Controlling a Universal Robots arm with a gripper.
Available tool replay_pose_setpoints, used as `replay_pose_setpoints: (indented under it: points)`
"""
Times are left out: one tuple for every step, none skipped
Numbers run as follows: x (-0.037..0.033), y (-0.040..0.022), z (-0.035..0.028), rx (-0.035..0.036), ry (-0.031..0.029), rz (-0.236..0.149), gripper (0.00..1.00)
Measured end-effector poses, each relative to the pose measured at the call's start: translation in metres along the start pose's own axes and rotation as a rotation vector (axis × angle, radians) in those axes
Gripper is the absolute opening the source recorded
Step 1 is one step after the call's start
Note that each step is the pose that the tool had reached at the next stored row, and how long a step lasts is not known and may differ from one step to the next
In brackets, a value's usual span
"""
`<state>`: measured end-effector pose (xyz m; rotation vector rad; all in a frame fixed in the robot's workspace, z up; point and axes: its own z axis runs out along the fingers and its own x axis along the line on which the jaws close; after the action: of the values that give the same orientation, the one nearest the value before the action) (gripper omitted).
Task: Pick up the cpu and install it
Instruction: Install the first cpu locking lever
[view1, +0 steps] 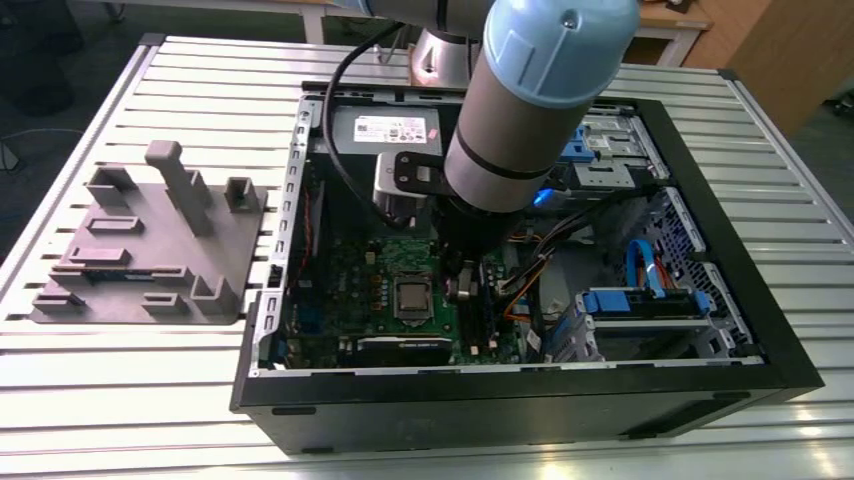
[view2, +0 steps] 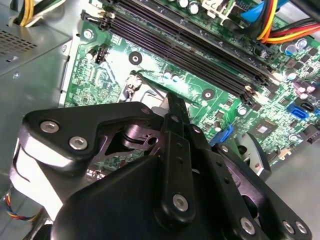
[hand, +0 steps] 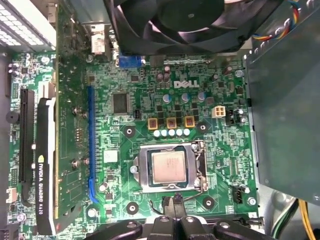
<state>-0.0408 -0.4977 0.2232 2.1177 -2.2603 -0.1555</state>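
Your cpu lies flat, metal face up, in the motherboard socket, square with its frame, so no long axis. The arm reaches steeply down into the open computer case; the tool hovers just beside the socket, fingertips pressed together, holding nothing.

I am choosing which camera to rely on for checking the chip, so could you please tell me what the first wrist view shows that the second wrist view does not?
First wrist view alone: the cpu lying flat in its socket frame, the graphics card and the fan. Second wrist view alone: the long memory slots and the blue and red-yellow cables. Both share the green motherboard and the black claw hanging close above it.
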Motion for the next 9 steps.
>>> replay_pose_setpoints:
  points:
    - [0.0004,0.0,0.0001,-0.0001,0.0002,0.0,0.1]
    - [0.0007,-0.0001,0.0004,0.0,0.0002,0.0,0.1]
    - [0.0008,-0.0002,0.0008,0.0,0.0002,0.0,0.1]
    - [0.0008,-0.0002,0.001,0.0001,0.0007,-0.001,0.1]
    - [0.0008,-0.0003,0.0013,0.0,0.0016,-0.001,0.1]
    - [0.0009,-0.0004,0.0021,0.0001,0.0019,-0.001,0.1]
    - [0.0009,-0.0005,0.0029,0.0001,0.0021,-0.001,0.1]
    - [0.0009,-0.0006,0.0036,0.0002,0.0027,-0.001,0.1]
    - [0.001,-0.0006,0.0041,0.0002,0.004,-0.001,0.1]
